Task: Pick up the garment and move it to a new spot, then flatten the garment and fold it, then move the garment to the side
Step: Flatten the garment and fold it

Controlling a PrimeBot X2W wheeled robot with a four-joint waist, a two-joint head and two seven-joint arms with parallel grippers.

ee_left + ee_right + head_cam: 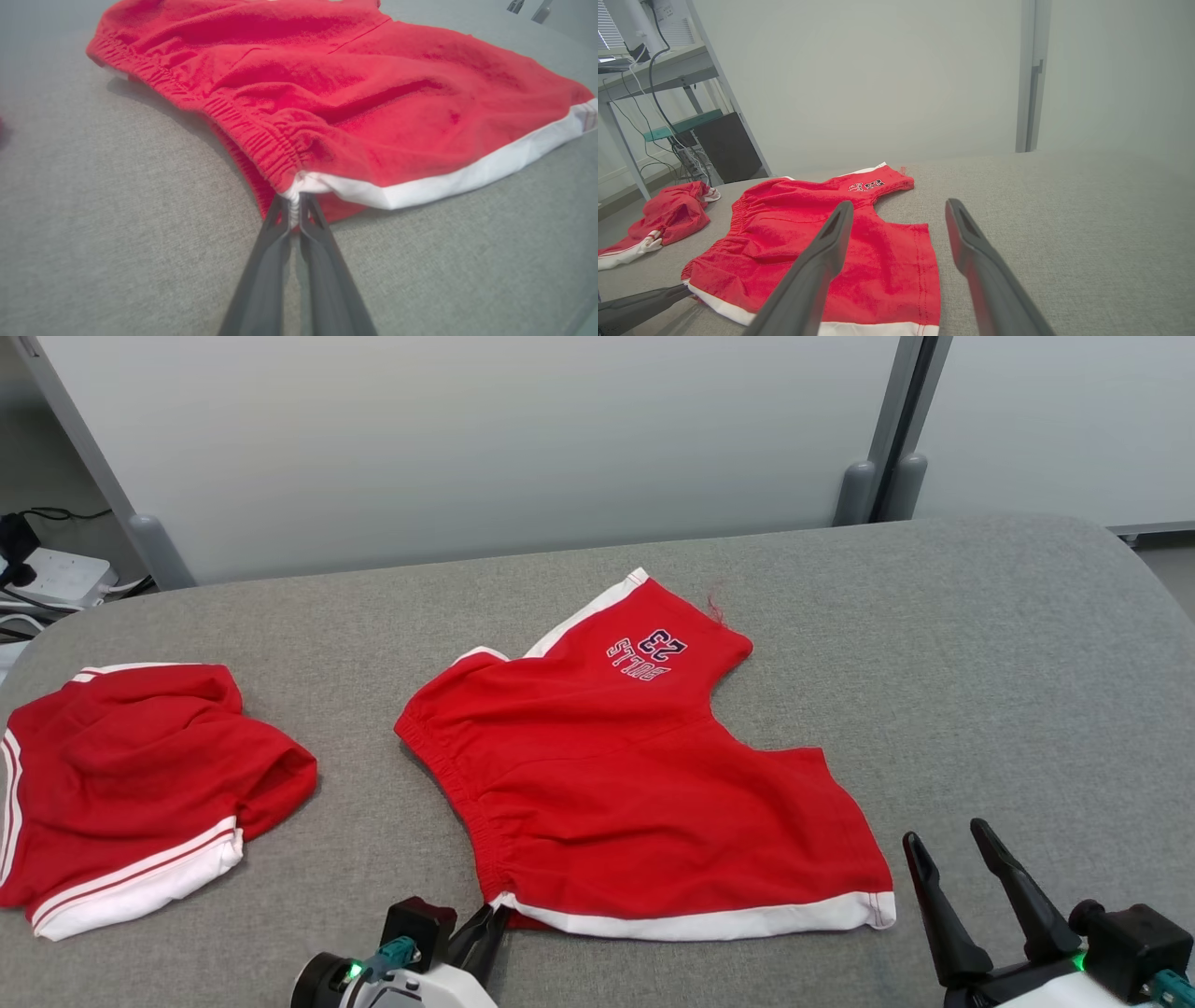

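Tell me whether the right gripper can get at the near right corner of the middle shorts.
Probably yes. The right gripper is open, just right of that corner of the shorts, and nothing lies between them. The left gripper pinches the waistband end.

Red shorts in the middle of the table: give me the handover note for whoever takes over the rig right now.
Left gripper: shut on the red shorts at the near corner where the waistband meets the white hem.
Right gripper: open, empty, just right of the shorts' near right corner.
The shorts lie spread on the grey table, wrinkled, unfolded. A second red garment lies bunched at the left.
Done: corner gripped. To do: flatten, fold, move aside.
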